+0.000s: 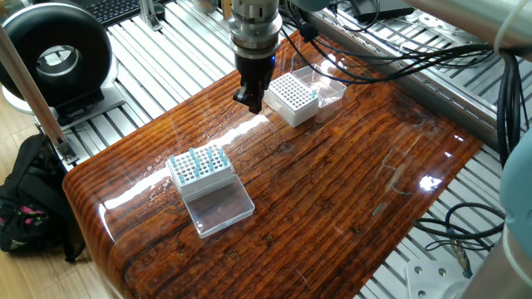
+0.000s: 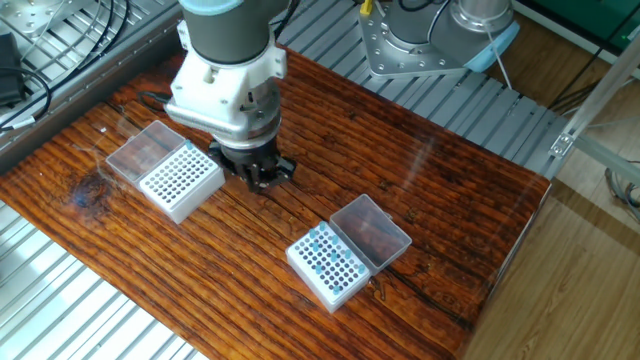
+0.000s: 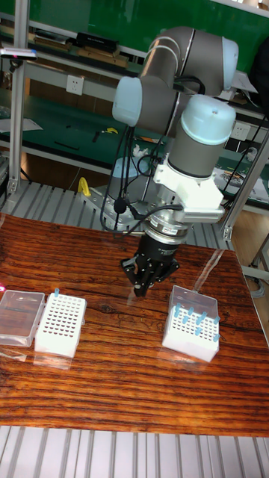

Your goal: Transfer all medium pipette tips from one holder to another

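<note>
Task looked barely started; medium pipette tips [image 3: 196, 320] mostly sat in the source holder [image 1: 199, 166], one tip [image 3: 56, 290] at a corner of the target holder [image 2: 181, 180]; jaws [image 2: 262, 179] hovered beside target, grip state can't tell; bare surface [image 1: 349, 191] between holders, target near the edge.

glossy wooden table [image 1: 349, 191] on a slatted metal frame [image 1: 174, 50]. lying on it, well apart: white box [image 1: 292, 97], lid [image 1: 328, 83] open, at the far side; another box [image 1: 199, 166], tips [image 1: 202, 157] inside, lid [image 1: 219, 206] flat, nearer left.
</note>
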Available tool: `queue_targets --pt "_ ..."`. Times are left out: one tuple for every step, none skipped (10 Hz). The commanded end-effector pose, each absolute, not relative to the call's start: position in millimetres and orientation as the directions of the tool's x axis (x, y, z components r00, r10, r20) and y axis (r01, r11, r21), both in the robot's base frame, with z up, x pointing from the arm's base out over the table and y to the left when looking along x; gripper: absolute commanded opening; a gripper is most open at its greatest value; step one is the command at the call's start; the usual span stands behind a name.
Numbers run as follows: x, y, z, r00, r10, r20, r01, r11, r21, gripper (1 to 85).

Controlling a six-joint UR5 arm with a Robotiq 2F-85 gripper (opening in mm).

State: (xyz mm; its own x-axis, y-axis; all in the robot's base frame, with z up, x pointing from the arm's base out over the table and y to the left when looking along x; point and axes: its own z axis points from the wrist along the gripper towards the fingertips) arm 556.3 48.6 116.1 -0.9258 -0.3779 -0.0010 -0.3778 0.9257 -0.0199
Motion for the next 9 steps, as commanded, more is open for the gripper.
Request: queue_targets --pt "561 83 117 -0.923 -0.385 -0.012 -0.385 0.923 0.01 15.7" --pt "563 102 116 -0.933 -0.36 -0.015 -0.361 0.932 0.019 16.0" --pt "564 124 115 -0.943 -0.333 -0.017 -0.333 0.942 0.027 16.0" --pt "563 144 114 -0.953 -0.304 -0.018 -0.304 0.952 0.03 16.0" --pt "562 161 114 -0.959 -0.282 -0.017 -0.282 0.959 0.024 16.0" --pt "562 168 112 -0.961 -0.276 -0.014 -0.276 0.961 0.016 16.0" --pt "562 174 110 -0.963 -0.27 -0.018 -0.27 0.962 0.027 17.0" --pt "561 175 109 -0.964 -0.266 -0.023 -0.266 0.964 0.023 20.0" --pt "562 177 107 -0.968 -0.248 -0.034 -0.248 0.969 0.006 21.3"
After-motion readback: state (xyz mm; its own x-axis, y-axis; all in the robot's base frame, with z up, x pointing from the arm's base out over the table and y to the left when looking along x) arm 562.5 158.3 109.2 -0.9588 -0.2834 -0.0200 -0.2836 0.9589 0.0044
